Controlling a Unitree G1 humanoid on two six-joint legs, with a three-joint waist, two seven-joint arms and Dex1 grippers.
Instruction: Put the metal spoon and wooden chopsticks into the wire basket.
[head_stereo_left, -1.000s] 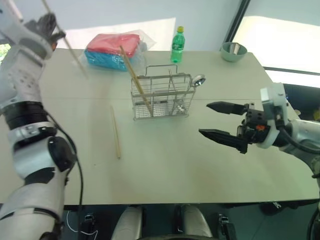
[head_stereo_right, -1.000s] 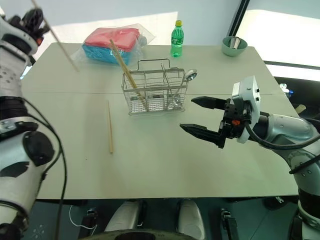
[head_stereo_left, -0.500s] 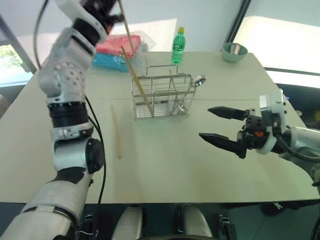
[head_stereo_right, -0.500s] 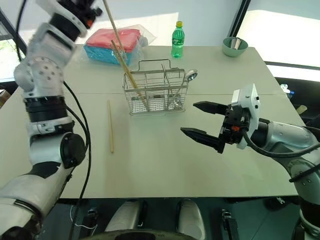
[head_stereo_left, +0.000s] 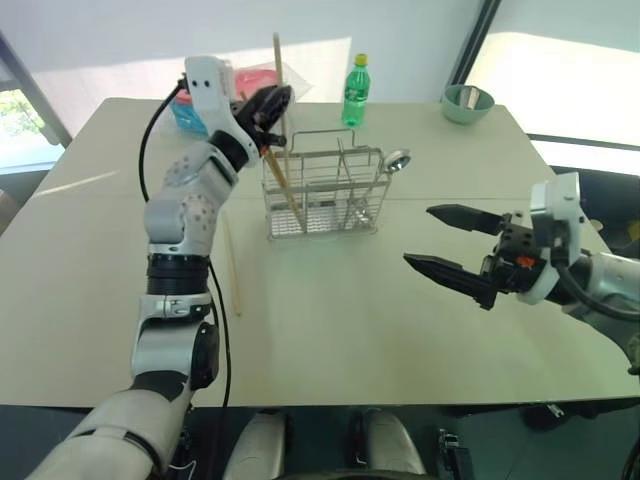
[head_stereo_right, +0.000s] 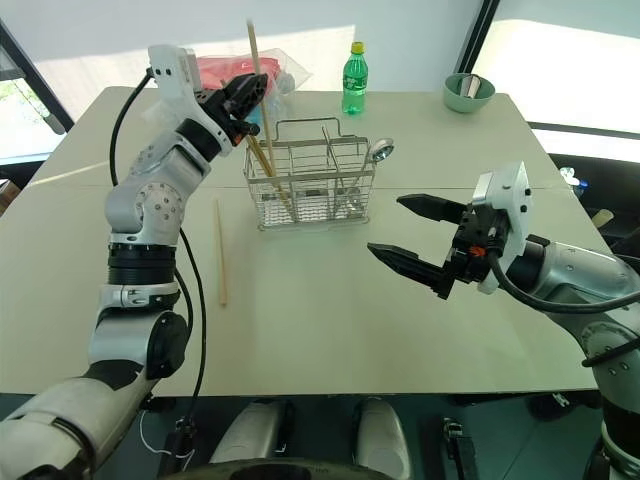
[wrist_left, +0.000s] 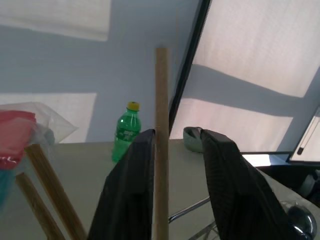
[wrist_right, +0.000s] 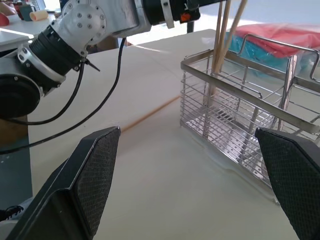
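1. A loose wooden chopstick (head_stereo_left: 231, 264) lies on the table (head_stereo_left: 330, 330), left of the wire basket (head_stereo_left: 325, 192).
2. The left gripper (head_stereo_left: 270, 103), swung in from far left a second ago, holds a chopstick (head_stereo_left: 279, 75) upright over the basket's left compartment, fingers parting; release it straight.
3. The metal spoon (head_stereo_left: 395, 162) leans in the basket's right end.
4. The right gripper (head_stereo_left: 448, 243) waits with jaws apart.

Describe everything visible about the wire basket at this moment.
The wire basket is a silver rectangular wire-mesh caddy with divided compartments and a thin loop handle, standing upright on the pale table. Wooden chopsticks lean in its left compartment; the metal spoon sticks out at its right end. The left gripper holds another chopstick upright above the left compartment.
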